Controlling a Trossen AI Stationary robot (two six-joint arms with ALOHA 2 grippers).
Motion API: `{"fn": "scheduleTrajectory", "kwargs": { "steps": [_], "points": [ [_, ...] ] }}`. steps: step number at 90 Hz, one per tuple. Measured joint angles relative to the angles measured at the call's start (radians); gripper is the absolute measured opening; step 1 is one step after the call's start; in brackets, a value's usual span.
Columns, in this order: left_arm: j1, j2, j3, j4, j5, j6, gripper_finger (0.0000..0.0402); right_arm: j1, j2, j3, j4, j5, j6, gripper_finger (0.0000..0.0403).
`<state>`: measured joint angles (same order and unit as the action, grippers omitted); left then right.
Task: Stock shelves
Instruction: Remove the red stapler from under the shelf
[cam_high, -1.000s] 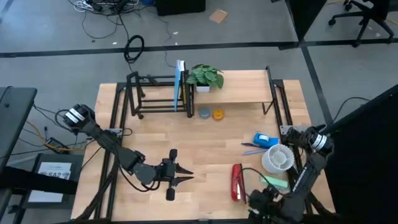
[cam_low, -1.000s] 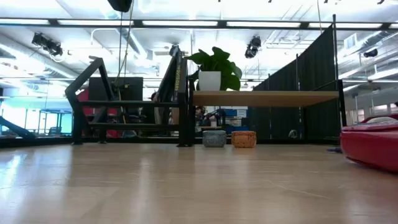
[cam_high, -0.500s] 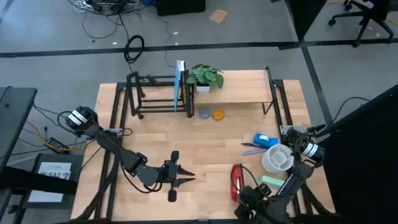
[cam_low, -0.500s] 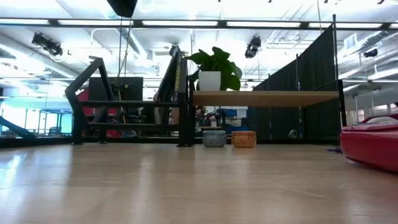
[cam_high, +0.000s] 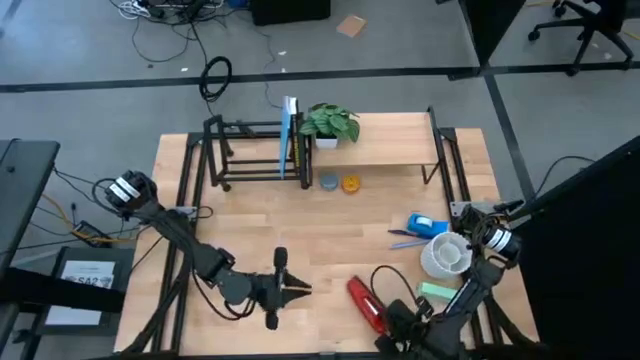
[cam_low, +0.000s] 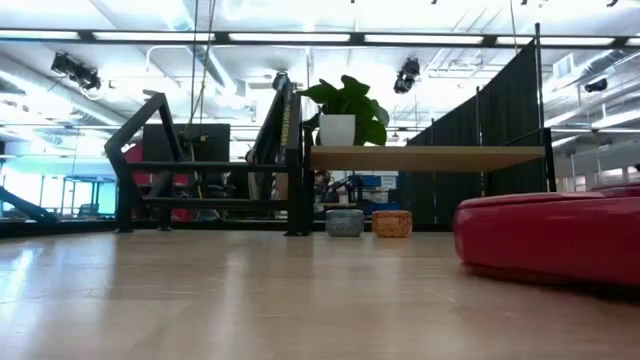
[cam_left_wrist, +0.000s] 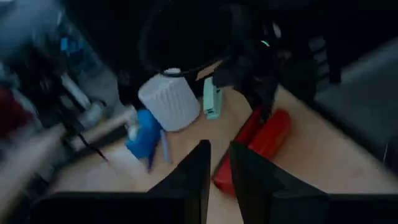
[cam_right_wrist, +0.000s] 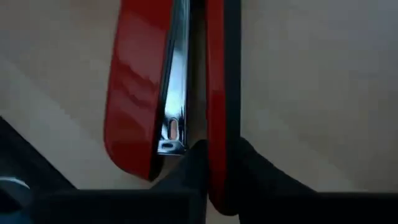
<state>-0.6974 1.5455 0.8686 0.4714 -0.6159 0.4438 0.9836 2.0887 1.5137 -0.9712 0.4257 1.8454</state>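
A red stapler (cam_high: 362, 302) lies slantwise near the table's front edge, with my right gripper (cam_high: 386, 322) shut on its near end. In the low view the stapler (cam_low: 548, 236) fills the right side. My left gripper (cam_high: 298, 288) hovers slightly open and empty to the stapler's left. At the far edge stands the wooden plank shelf (cam_high: 390, 140), with a potted plant (cam_high: 328, 122) on its left end. Left of it is the black rod rack (cam_high: 245, 152), where a blue-and-white book (cam_high: 289, 135) stands upright. My right gripper holds the stapler at its near end. One finger (cam_right_wrist: 194, 163) sits in the gap between the chrome magazine and the base, the other (cam_right_wrist: 250, 163) outside the base (cam_right_wrist: 216, 134). The fingers run along the stapler. Whether the stapler is clear of the table, I cannot tell.
Two small pots (cam_high: 328, 181) (cam_high: 350, 183) sit under the plank shelf. A blue tape dispenser (cam_high: 428, 224), a blue pen (cam_high: 405, 240), a white ribbed cup (cam_high: 445, 255) and a pale green item (cam_high: 440, 292) lie at the right. The table's middle is bare wood.
My right gripper has shut on the stapler's near end and gone toward the table's left edge. The stapler has turned about from lying straight front-to-back to slanting, its far end swung toward the table's left, and it now shows closer in the low view.
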Motion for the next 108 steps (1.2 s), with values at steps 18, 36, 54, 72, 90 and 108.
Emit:
{"fn": "scheduleTrajectory", "kwargs": {
  "steps": [18,36,54,72,90,108],
  "points": [
    [-0.005,-0.001,0.094,-0.139,0.065,0.203,0.0081,-0.037,-0.063,-0.009,0.117,0.01,-0.061,0.0016],
    [-0.004,0.003,0.176,-0.367,0.18,0.227,0.0169,-0.11,-0.235,-0.181,0.425,-0.026,-0.151,0.0016],
    [-0.004,0.056,0.178,-0.364,0.14,0.224,0.023,-0.223,-0.44,-0.447,0.795,-0.023,-0.275,0.0015],
    [0.011,0.171,0.178,-0.214,0.018,0.135,0.0244,-0.333,-0.504,-0.597,0.968,-0.037,-0.321,0.0015],
    [0.022,0.246,0.177,-0.203,-0.054,-0.003,0.0241,-0.385,-0.49,-0.621,1.058,-0.124,-0.379,0.0015],
    [0.059,0.251,0.176,-0.284,-0.073,-0.182,0.0241,-0.41,-0.492,-0.622,1.1,-0.132,-0.418,0.0015]
  ]
}}
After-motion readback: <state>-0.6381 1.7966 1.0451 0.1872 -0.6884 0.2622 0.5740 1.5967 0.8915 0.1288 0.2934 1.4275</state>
